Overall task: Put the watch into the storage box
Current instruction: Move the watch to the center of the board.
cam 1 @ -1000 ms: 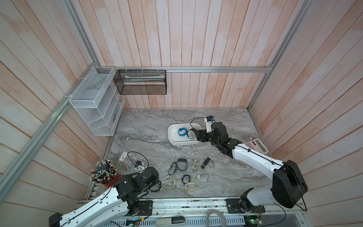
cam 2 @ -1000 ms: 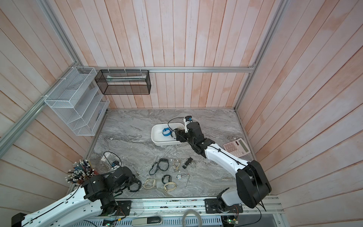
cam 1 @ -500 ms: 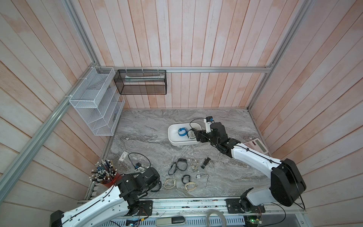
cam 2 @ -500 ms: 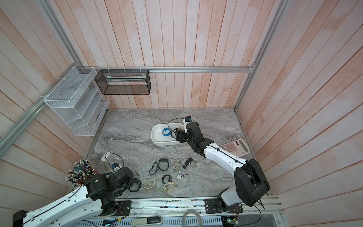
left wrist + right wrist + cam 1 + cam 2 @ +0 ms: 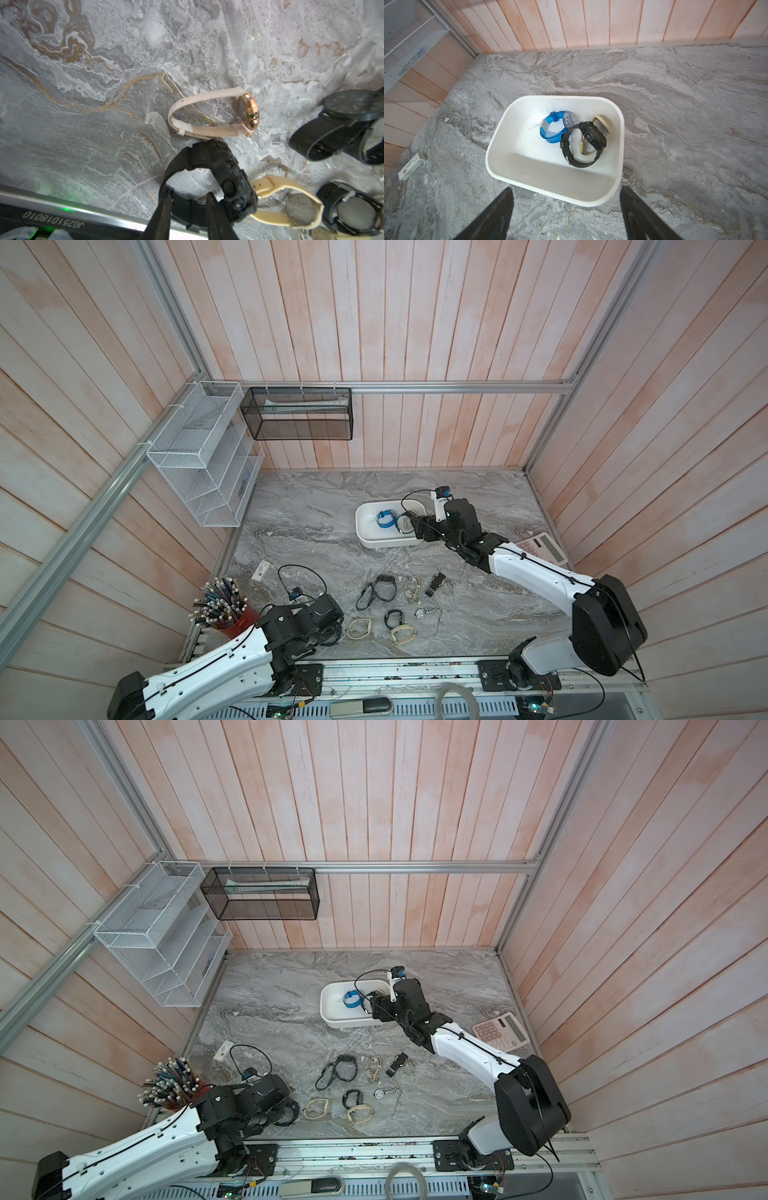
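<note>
Smooth plastic storage box, matt marbled table

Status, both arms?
Left gripper closing on black watch strap. Right gripper open, empty, by storage box. Beige watch close beside the black one.

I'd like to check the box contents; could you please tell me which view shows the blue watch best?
The right wrist view: the blue watch lies large and clear in the storage box. Both top views show it only as a small blue loop; the left wrist view misses it.
</note>
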Controlling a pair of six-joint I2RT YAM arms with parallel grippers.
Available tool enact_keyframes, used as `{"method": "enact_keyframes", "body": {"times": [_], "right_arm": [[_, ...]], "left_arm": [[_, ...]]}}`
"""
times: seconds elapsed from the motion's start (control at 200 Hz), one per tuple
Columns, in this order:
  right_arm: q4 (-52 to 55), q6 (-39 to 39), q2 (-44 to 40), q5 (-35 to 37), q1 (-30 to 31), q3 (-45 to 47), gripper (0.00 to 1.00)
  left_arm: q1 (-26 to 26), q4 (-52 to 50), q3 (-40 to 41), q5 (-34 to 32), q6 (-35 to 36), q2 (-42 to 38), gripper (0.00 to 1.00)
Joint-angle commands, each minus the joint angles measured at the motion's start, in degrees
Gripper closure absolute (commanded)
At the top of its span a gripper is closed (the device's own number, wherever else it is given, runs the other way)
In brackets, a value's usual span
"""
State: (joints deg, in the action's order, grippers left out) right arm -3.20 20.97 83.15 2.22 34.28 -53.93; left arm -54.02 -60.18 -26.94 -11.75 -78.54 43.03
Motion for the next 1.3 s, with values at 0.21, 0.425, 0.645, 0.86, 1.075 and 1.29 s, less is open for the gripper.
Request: {"method": "enact_keyframes", "body": {"times": [0.21,0.425,0.645,0.86,1.075,1.29], "right_arm": [[-0.08,-0.39,-0.54,0.28,-0.42,-0.84,0.18],[0.18,-0.66,-0.77,0.74,-0.46,-0.82,0.18],[0.22,-0.8,-0.93,0.95,-0.79,-0.67,0.18],[0.3,-1.22,-1.24,1.25,-1.17,-0.38,0.18],[0.23,-1.32,-1.56,1.06,-1.51,0.13,0.18],[0.08,-1.2,-1.59,0.81,-1.6,0.45,0.18]], "left_arm": [[-0.13,11.05,4.01,1.32,0.66,3.41,0.7],[-0.13,18.38,3.44,1.3,3.24,8.05,0.71],[-0.12,27.38,2.01,2.09,7.06,13.56,0.71],[2.74,34.04,-1.31,4.32,13.72,17.72,0.71],[6.94,36.28,-5.36,6.91,20.57,21.18,0.69],[7.26,31.29,-7.48,6.18,22.64,20.81,0.66]]}}
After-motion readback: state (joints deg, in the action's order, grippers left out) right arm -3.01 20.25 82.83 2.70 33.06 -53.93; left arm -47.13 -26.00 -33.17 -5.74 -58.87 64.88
